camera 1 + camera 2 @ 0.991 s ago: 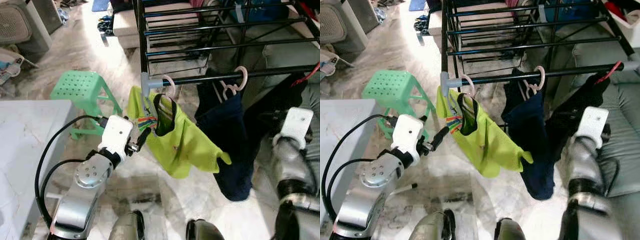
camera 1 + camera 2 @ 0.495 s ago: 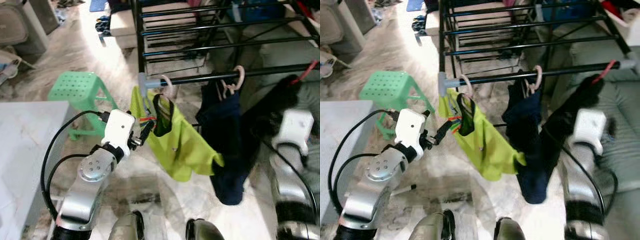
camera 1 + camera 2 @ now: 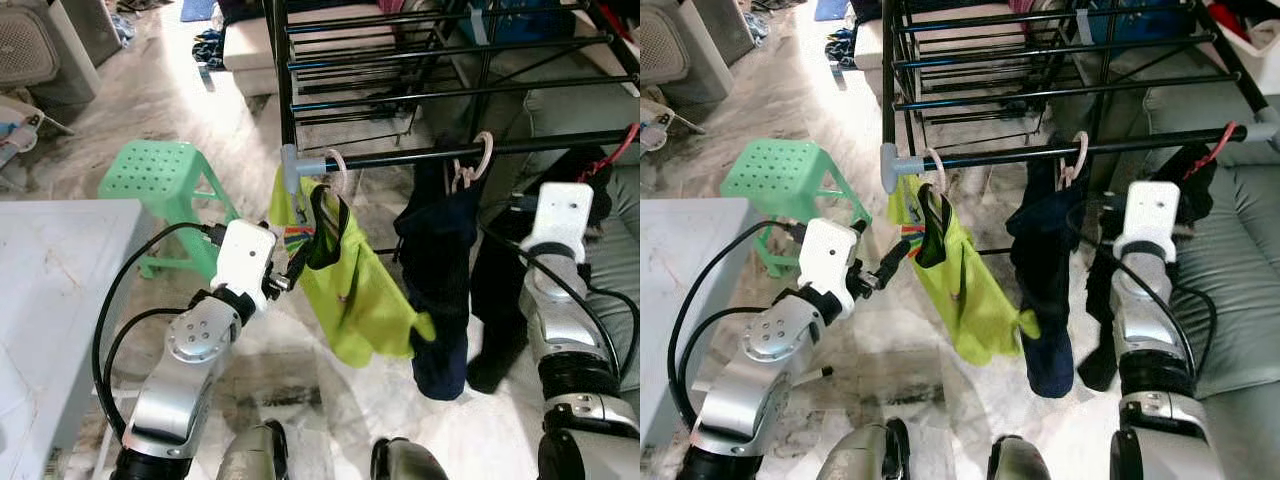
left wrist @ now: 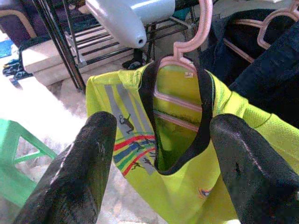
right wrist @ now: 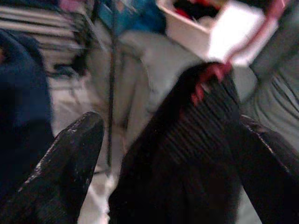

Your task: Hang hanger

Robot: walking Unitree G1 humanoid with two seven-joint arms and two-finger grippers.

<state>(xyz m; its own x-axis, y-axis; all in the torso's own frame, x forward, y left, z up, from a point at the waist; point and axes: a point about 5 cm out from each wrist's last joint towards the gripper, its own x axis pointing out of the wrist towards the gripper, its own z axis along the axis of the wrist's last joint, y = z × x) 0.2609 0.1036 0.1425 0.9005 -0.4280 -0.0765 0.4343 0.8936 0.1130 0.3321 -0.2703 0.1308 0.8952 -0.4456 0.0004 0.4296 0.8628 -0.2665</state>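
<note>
A lime-green shirt (image 3: 352, 292) hangs on a pink hanger (image 4: 198, 29) hooked over the black rail (image 3: 400, 158) of a drying rack, close to the rail's grey end cap (image 4: 124, 16). My left gripper (image 4: 163, 126) is open just in front of the shirt's collar, holding nothing. A navy garment (image 3: 440, 260) hangs on a second pink hanger (image 3: 482, 152) mid-rail. A black garment (image 3: 498, 300) hangs from a red hanger (image 5: 210, 77) at the rail's right end. My right gripper (image 5: 173, 126) is raised to the black garment, fingers spread wide with the ribbed cloth between them.
A green plastic stool (image 3: 160, 175) stands left of the rack. A white table (image 3: 50, 290) fills the near left. A grey sofa (image 3: 1235, 260) lies behind my right arm. More black rails (image 3: 400, 60) run across farther back, and clutter lies on the floor beyond.
My right arm has risen from low at the right up to the black garment. The navy and black garments have swung and hang straighter. The left gripper has edged closer to the lime shirt.
</note>
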